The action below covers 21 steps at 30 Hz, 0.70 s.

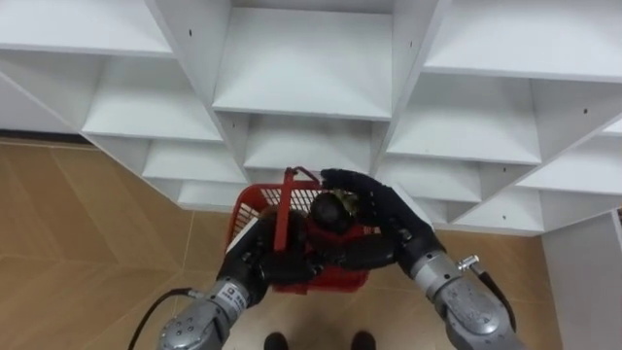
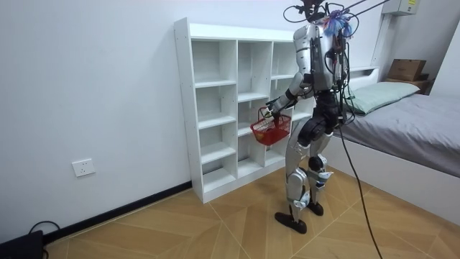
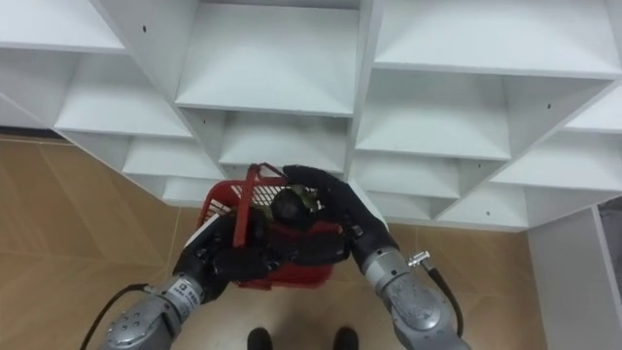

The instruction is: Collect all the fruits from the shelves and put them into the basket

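Note:
I stand facing a white closet of open shelves (image 1: 303, 68). A red plastic basket (image 1: 255, 200) with its handle (image 1: 285, 212) raised hangs in front of me at the lower shelves. My left hand (image 1: 260, 261) comes in from the lower left, its fingers curled round the basket's handle. Over the basket my right hand (image 1: 381, 212) is curled round a dark, round fruit (image 1: 333, 210) with a yellowish patch. The hands and the fruit hide what lies inside the basket. In the room view the basket (image 2: 271, 130) hangs at waist height next to the closet (image 2: 215, 108).
The shelf compartments (image 3: 272, 58) before me look bare. Wooden floor (image 1: 78, 233) spreads to my left and below. In the room view a bed (image 2: 410, 122) stands close behind me, and a cardboard box (image 2: 407, 69) sits on a ledge at its head.

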Available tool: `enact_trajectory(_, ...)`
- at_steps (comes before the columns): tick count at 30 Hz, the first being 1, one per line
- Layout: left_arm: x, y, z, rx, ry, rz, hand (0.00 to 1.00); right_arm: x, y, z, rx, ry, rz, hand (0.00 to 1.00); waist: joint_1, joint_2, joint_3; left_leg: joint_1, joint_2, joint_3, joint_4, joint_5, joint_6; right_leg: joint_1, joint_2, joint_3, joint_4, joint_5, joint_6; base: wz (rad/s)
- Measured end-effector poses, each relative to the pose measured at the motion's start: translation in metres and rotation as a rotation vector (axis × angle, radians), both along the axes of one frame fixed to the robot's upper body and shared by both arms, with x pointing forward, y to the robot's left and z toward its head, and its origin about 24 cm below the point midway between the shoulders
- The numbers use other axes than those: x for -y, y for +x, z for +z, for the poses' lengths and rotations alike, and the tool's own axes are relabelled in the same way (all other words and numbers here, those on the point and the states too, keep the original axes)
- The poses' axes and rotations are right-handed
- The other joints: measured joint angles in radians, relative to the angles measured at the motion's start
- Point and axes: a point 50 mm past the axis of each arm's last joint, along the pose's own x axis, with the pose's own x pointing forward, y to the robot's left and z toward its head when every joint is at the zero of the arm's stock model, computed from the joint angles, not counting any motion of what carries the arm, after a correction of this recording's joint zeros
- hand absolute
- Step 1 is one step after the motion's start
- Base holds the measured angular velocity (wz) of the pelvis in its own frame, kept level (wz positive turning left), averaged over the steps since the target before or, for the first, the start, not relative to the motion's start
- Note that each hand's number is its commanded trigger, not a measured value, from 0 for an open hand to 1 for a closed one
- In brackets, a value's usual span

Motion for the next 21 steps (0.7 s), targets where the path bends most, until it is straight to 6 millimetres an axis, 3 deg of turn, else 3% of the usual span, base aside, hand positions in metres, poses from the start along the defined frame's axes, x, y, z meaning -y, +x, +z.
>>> enact_trajectory(9,-0.001,0.005,0.011,0.052,-0.002,-0.007,1.00,-0.004,0.002,0.012,0.043,0.016,0.021,0.00,-0.002,0.000,-0.0002,-0.014,-0.002,0.001,0.005,0.000,0.000,-0.019,0.000,0.013,0.010,-0.001,0.000,-0.01)
enact_trajectory(21,-0.003,0.006,0.014,0.065,0.002,-0.003,1.00,-0.004,0.002,0.012,0.046,0.018,0.021,0.00,-0.002,-0.013,-0.0008,-0.014,0.000,0.001,0.015,0.000,0.000,-0.017,0.000,0.014,0.013,0.000,0.000,0.00)
